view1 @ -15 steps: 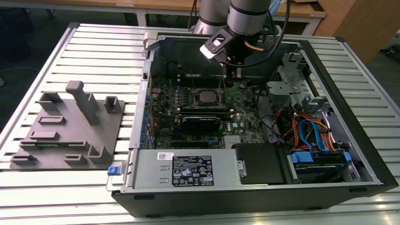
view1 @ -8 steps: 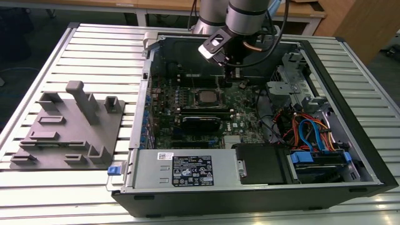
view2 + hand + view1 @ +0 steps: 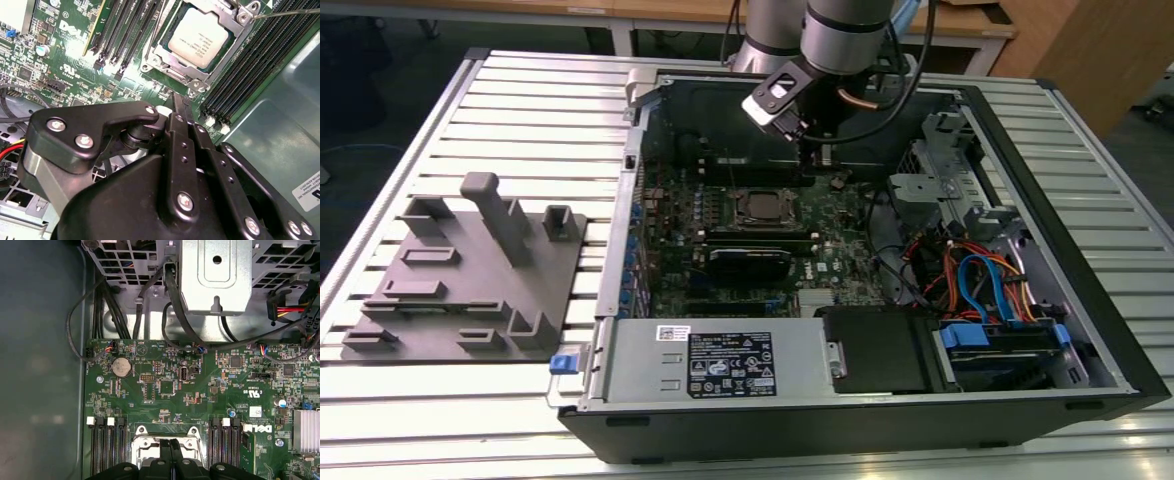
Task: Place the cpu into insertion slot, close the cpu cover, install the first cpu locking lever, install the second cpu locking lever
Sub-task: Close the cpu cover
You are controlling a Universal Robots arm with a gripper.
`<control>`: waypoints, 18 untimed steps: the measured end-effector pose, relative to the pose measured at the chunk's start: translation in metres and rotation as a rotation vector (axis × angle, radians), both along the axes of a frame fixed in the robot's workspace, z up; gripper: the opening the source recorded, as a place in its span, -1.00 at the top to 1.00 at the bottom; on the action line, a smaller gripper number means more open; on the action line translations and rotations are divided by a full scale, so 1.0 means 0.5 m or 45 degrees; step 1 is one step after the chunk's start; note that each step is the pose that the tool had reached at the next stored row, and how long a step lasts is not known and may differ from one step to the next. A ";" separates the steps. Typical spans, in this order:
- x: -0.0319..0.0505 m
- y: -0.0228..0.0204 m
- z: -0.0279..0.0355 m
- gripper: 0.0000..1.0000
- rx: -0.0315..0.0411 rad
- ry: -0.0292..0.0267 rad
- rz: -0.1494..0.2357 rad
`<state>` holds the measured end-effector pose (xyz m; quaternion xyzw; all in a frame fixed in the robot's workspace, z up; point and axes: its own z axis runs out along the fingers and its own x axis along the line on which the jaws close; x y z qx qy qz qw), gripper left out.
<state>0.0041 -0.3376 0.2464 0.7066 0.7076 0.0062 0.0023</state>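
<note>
The tool (image 3: 179,102) is pinched together, empty; the cpu (image 3: 200,37) lies just past it.

Silver-grey tubular arm (image 3: 847,35); matte black pincer (image 3: 180,104) of jointed flat links (image 3: 220,172), studded with silvery round-headed screws (image 3: 185,201)

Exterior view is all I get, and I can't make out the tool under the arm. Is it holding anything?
Observer: No. In the first wrist view the tool has its fingers pressed together, nothing between them.
Operator: Is the cpu in its place?
Observer: Yes. In the second wrist view the cpu lies flat in the insertion slot, with the cpu cover lying around its edges.
Operator: Is the tool touching it?
Observer: Its tip is by the cover's edge, off the cpu; I cannot tell if it touches.
</note>
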 end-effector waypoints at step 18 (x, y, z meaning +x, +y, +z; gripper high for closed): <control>-0.053 -0.0001 -0.022 0.80 0.0000 0.0000 0.000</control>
